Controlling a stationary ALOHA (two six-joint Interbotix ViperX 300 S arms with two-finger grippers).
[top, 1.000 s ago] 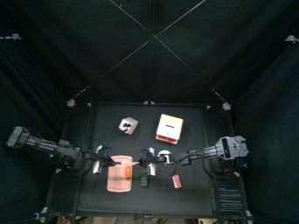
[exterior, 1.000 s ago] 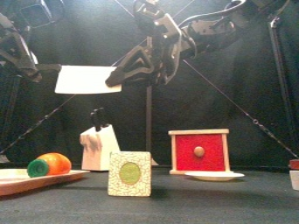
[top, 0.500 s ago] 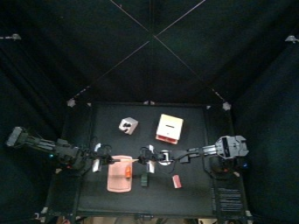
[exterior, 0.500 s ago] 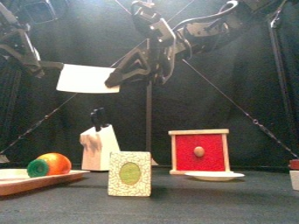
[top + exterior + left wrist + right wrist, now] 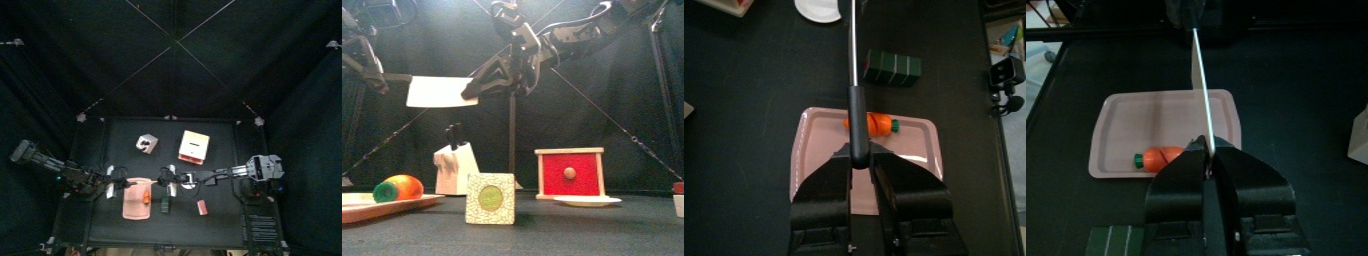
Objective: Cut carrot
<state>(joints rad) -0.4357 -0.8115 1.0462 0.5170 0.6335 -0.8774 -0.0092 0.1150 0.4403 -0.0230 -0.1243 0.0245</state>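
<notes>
A knife with a white blade [image 5: 442,91] hangs level above the pink tray [image 5: 409,203] at the table's front left. My left gripper [image 5: 858,158] is shut on its black handle [image 5: 855,120]. My right gripper [image 5: 1207,142] is shut on the blade [image 5: 1200,85], seen edge-on. The carrot piece [image 5: 879,124], orange with a green end, lies on the tray [image 5: 818,165] below the knife. It also shows in the right wrist view [image 5: 1160,158] and the front view [image 5: 398,187]. In the top view the grippers are at either side of the tray [image 5: 134,207].
A green patterned card box [image 5: 490,198] stands to the right of the tray. A white knife block [image 5: 453,165] stands behind it. A red box [image 5: 569,172] behind a white plate [image 5: 587,201] is at centre right. A small red object [image 5: 202,206] lies near the front edge.
The left arm has shifted a little toward the tray. The knife has stayed almost in place above the tray, held by both grippers.
</notes>
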